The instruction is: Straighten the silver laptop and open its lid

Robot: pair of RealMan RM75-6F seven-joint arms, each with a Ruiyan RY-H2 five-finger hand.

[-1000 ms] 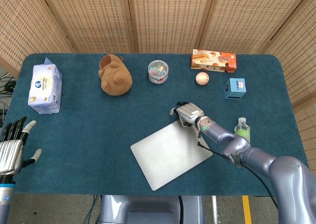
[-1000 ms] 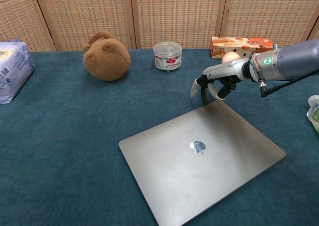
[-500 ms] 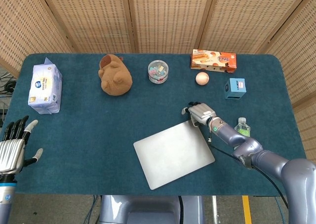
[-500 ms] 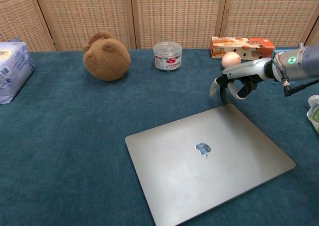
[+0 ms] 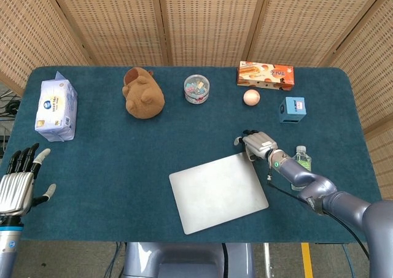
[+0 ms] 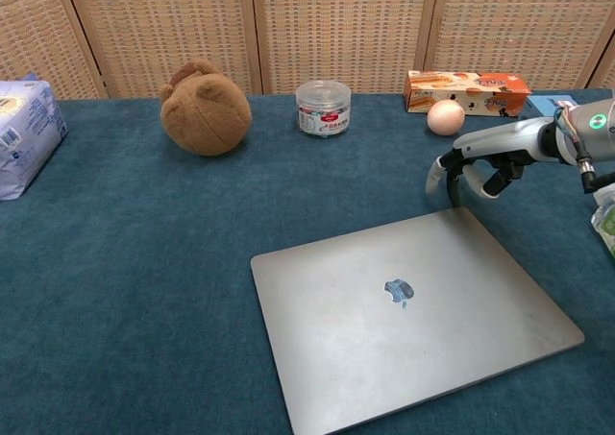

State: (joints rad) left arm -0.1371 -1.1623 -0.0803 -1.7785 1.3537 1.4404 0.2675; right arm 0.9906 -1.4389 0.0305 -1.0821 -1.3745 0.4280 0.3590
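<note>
Silver laptop (image 5: pixel 218 193) lying closed and slightly askew on blue table (image 5: pixel 110 161), near front edge; right hand (image 5: pixel 256 144) at far right corner, fingers curled down, touching lid edge, gripping nothing; left hand (image 5: pixel 17 183) off table's left front corner, fingers spread, empty.

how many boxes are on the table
2: an orange rectangular snack box at the far edge right of centre, and a small blue cube box nearer the right side. None seems hidden.
</note>
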